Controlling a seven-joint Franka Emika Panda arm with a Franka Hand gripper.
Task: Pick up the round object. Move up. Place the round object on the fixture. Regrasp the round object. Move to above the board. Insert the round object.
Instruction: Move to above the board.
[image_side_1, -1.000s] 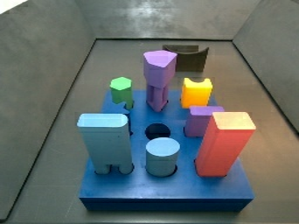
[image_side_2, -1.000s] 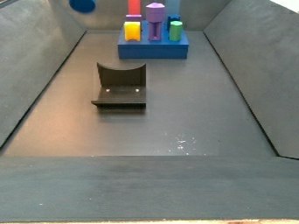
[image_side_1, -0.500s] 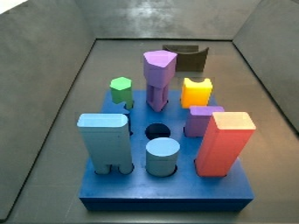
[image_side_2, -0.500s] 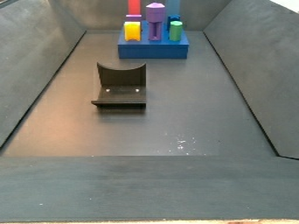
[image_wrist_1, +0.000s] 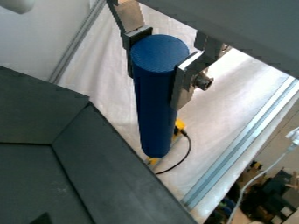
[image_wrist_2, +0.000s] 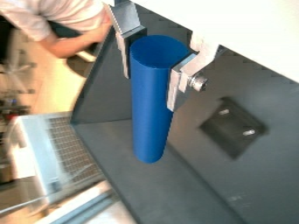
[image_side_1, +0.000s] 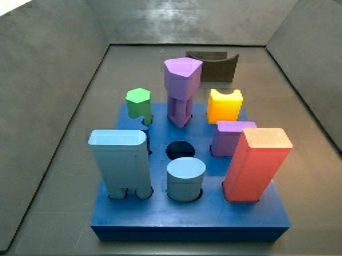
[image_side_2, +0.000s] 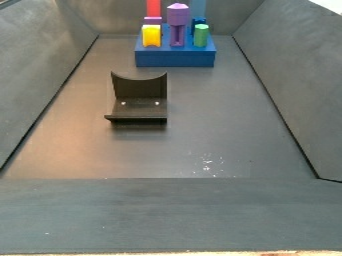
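Dark blue and smooth, the round object hangs upright between the gripper plates in both wrist views, its top end pinched by the silver fingers; its lower end hangs free. Past it in a wrist view a dark wall edge and a pale floor with a black cable show; the gripper body is cut off. In a wrist view the same cylinder hangs from the gripper above dark flooring, with the fixture small beyond.

Neither side view shows the gripper or the cylinder. One shows the board close, its round hole open among pegs, the fixture partly hidden behind them. In a side view the fixture stands clear mid-floor, the board far behind.
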